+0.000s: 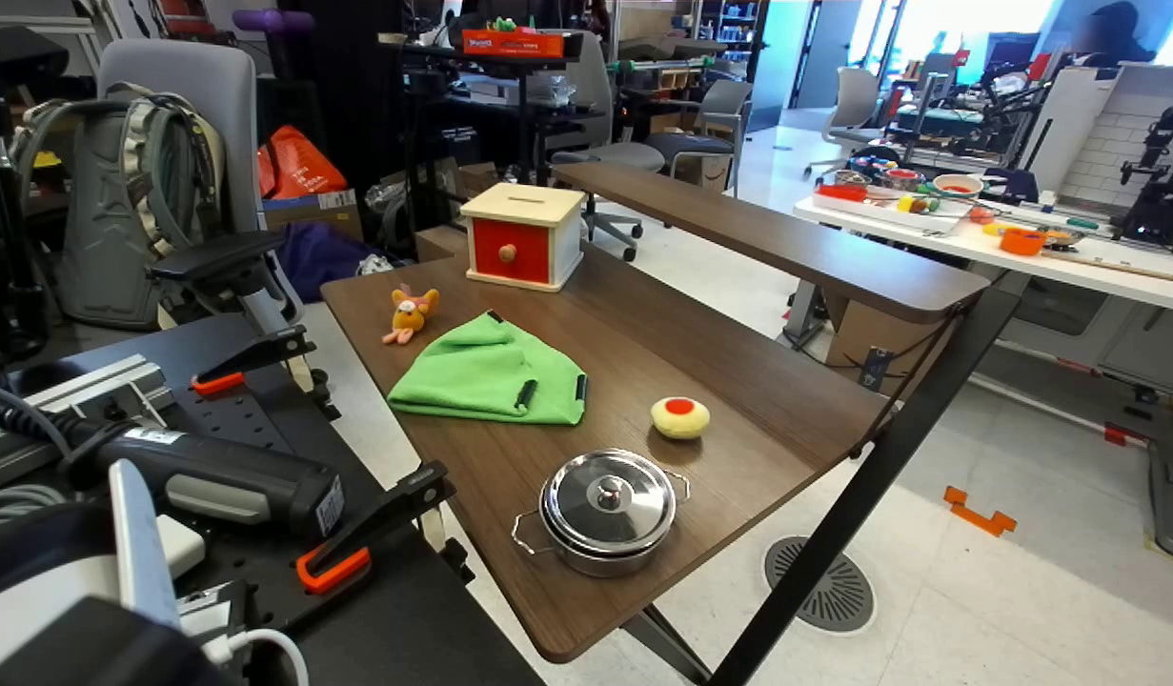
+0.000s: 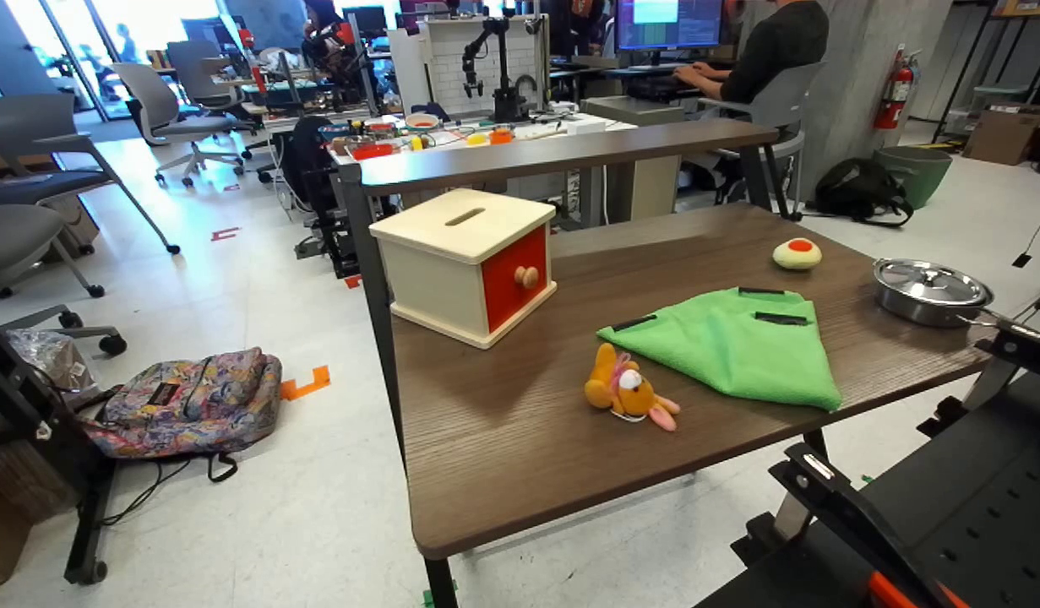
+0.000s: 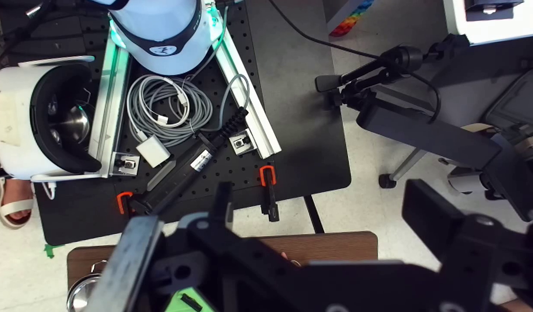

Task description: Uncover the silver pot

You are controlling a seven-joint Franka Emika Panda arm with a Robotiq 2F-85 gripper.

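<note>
The silver pot [image 1: 600, 564] stands upright near the table's end in an exterior view, with a wire handle on each side. A shiny lid [image 1: 634, 519] with a round knob sits on top of it. The pot [image 2: 932, 316] and its lid [image 2: 908, 272] show at the table's far right in an exterior view. In the wrist view part of the pot [image 3: 81, 294] shows at the lower left, the rest hidden behind the gripper. My gripper [image 3: 320, 201] is open and empty, its fingers wide apart over the black bench's edge. It is out of both exterior views.
On the brown table [image 1: 643, 343] lie a green cloth [image 1: 486, 376], a yellow-and-red round object [image 1: 679, 419] and an orange plush toy [image 1: 410, 314]. A wooden box with red drawer [image 1: 524, 238] stands farther back. A raised shelf [image 1: 767, 233] runs alongside. Clamps [image 1: 376, 519] stick out from the black bench.
</note>
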